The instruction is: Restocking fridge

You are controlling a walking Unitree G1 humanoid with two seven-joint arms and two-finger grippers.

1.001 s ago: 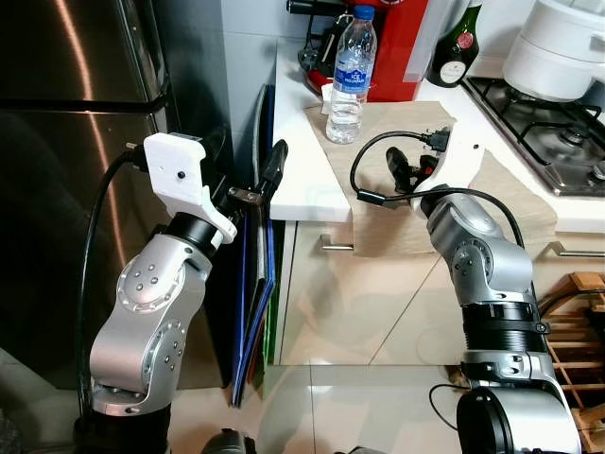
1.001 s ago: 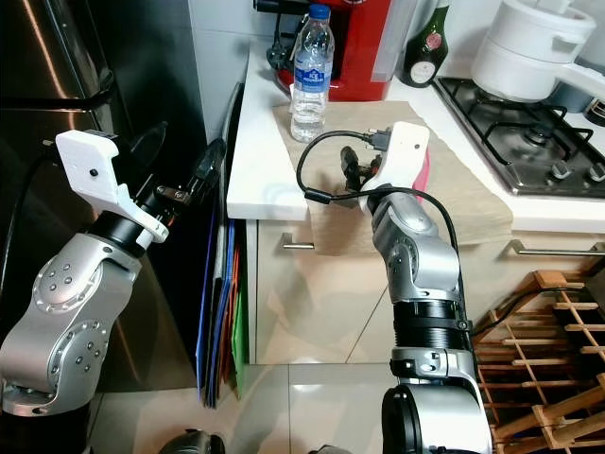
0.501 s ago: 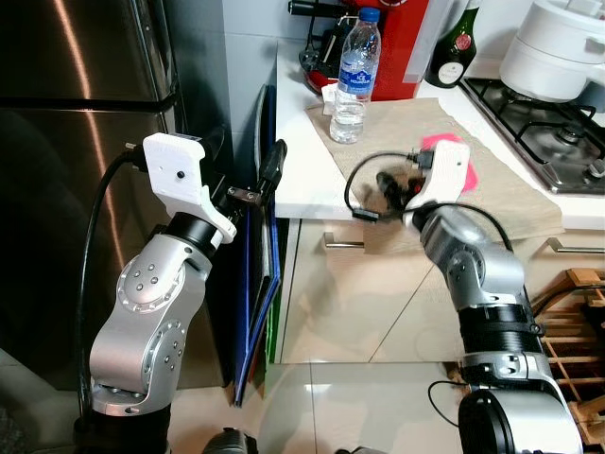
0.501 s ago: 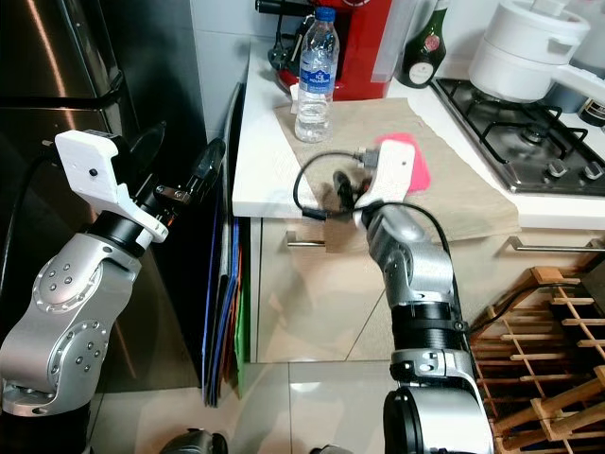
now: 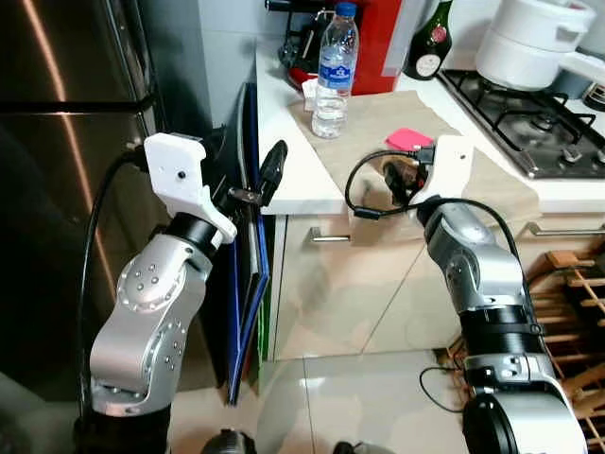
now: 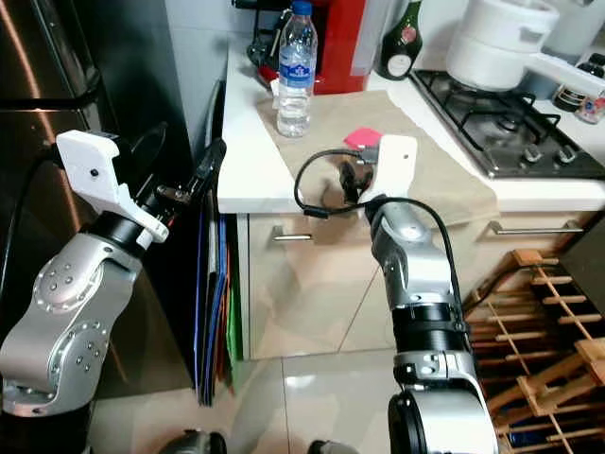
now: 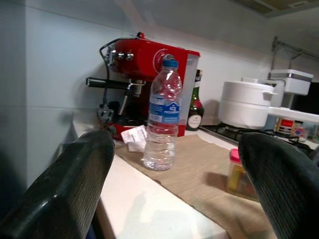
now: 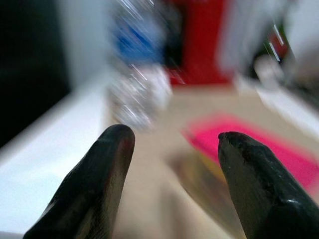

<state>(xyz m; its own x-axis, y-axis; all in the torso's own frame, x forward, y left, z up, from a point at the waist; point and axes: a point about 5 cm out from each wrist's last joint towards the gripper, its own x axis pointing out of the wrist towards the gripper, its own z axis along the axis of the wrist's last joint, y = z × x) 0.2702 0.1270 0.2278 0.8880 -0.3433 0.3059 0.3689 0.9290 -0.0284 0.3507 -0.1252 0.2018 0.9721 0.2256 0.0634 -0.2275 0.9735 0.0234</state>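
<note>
— Bottle first: which way did it point?

— Water bottle point(image 5: 335, 71) stood upright on the bench point(image 5: 298, 170), long axis vertical, blue cap at the top. It sat on the far-left corner of the beige cloth point(image 5: 378, 123), just in front of the red coffee machine point(image 7: 149, 84).

— How did it look?

— Clear ribbed plastic with a blue and white label round the middle; how full it was could not be told.

— And the jar?

— A small jar with a pink lid point(image 7: 237, 174) stood upright on the same cloth, to the right of the bottle and well apart from it. From the head camera mainly its pink lid showed, just behind the right arm's wrist.

— What differed from half a second before?

— The whole scene had shifted and the bench lay higher in the picture, so the camera had moved. The right wrist was sharp where it had been smeared with motion, and the pink lid showed beside it at its left.

— The tools?

— The left tool point(image 5: 236, 170) was held at the left edge of the bench, beside the boards point(image 5: 248, 284) leaning between fridge point(image 5: 66, 189) and cabinet, its two fingers spread wide and holding nothing. The right tool point(image 8: 172, 184) was over the cloth facing the bottle and the jar, its fingers also parted, empty, though that wrist view was blurred.
</note>
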